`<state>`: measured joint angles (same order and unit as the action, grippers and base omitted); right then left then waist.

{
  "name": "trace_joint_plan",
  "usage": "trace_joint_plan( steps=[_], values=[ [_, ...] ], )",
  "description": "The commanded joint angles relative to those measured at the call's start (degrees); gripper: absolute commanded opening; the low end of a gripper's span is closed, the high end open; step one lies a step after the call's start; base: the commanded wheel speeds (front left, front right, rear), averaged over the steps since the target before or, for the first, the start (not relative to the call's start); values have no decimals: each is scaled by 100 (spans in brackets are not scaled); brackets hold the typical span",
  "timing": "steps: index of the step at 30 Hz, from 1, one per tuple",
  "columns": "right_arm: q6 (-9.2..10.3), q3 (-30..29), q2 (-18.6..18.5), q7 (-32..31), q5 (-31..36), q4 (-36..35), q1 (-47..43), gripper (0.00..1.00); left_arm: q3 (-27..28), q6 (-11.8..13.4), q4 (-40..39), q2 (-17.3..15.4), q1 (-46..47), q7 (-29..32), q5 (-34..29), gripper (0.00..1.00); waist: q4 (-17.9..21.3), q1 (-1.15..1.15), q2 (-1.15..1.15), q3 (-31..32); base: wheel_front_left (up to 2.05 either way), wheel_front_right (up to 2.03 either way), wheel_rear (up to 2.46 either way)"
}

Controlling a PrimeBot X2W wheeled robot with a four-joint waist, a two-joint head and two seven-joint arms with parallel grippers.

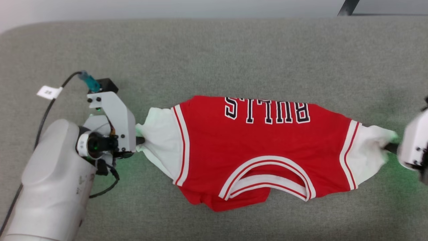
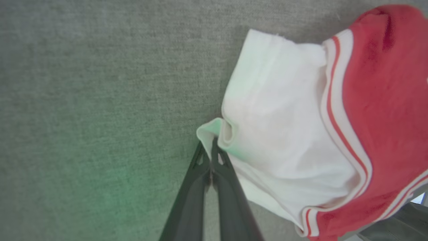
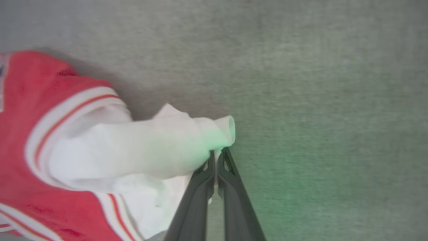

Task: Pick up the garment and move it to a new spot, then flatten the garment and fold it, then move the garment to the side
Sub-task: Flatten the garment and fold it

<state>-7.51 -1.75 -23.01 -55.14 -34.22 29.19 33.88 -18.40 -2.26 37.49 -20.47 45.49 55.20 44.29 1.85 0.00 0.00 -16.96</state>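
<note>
The garment (image 1: 254, 144) is a red jersey with white sleeves, striped trim and block lettering. It is stretched sideways across the grey table, neck opening toward me. My left gripper (image 1: 140, 140) is shut on the hem of the left white sleeve (image 2: 281, 127), fingertips pinching the cloth edge (image 2: 212, 142). At the right edge my right gripper (image 1: 389, 147) is shut on the other white sleeve (image 3: 160, 147), whose fold bunches at the fingertips (image 3: 216, 155). The lower red part is folded under near the front.
Grey felt-like table surface (image 1: 214, 57) runs all around the garment, with its far edge at the top. A black cable with a white tag (image 1: 49, 92) trails beside my left forearm. A dark bar (image 1: 347, 7) crosses the top right corner.
</note>
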Motion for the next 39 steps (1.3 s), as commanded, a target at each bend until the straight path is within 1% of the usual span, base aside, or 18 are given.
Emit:
trace_joint_plan(
  steps=[1,4,9,13,16,18,20,22,24,26,31,35,37,39],
  values=[
    [4,-27,136,-28,-118,-82,134,0,-44,-11,20,53,9,86,36,0,-7,0,0,201,0,0,0],
    [4,-125,161,-84,-268,-265,292,0,-27,32,-96,21,245,157,32,0,-28,0,0,432,0,0,0],
    [4,-289,350,-72,-209,-518,759,0,-39,152,-257,53,628,320,-5,0,-51,0,0,850,0,0,0],
    [4,-385,629,33,-79,-589,1283,0,-17,230,-341,68,1096,298,-62,0,-45,0,0,1143,0,0,0],
    [4,-502,824,269,107,-552,1783,0,18,270,-343,83,1469,185,-114,0,-31,0,0,1315,0,0,0],
    [4,-573,993,471,233,-450,2123,0,53,281,-302,64,1733,75,-168,0,-8,0,0,1391,0,0,0],
    [4,-650,1098,767,344,-324,2497,0,107,288,-265,54,2020,-159,-237,0,3,0,0,1434,0,0,0],
    [4,-558,1200,1078,437,-194,2842,0,127,281,-214,36,2280,-423,-341,0,28,0,0,1474,0,0,0],
    [4,-574,1235,1376,537,51,3139,0,189,332,-96,45,2551,-648,-399,0,42,0,0,1502,0,0,0],
    [4,-542,1275,1651,600,292,3430,0,237,313,9,88,2803,-831,-423,0,45,0,0,1535,0,0,0],
    [4,-337,1311,2180,737,904,3966,0,310,394,380,155,3302,-1316,-503,0,24,0,0,1627,0,0,0],
    [4,-119,1292,2522,664,1236,4248,0,303,278,626,202,3551,-1551,-508,0,3,0,0,1607,0,0,0],
    [4,-53,1238,2767,632,1312,4397,0,350,226,710,211,3712,-1704,-477,0,-9,0,0,1511,0,0,0],
    [4,-9,1209,2867,622,1356,4444,0,356,204,743,225,3746,-1771,-471,0,-12,0,0,1453,0,0,0]
  ],
)
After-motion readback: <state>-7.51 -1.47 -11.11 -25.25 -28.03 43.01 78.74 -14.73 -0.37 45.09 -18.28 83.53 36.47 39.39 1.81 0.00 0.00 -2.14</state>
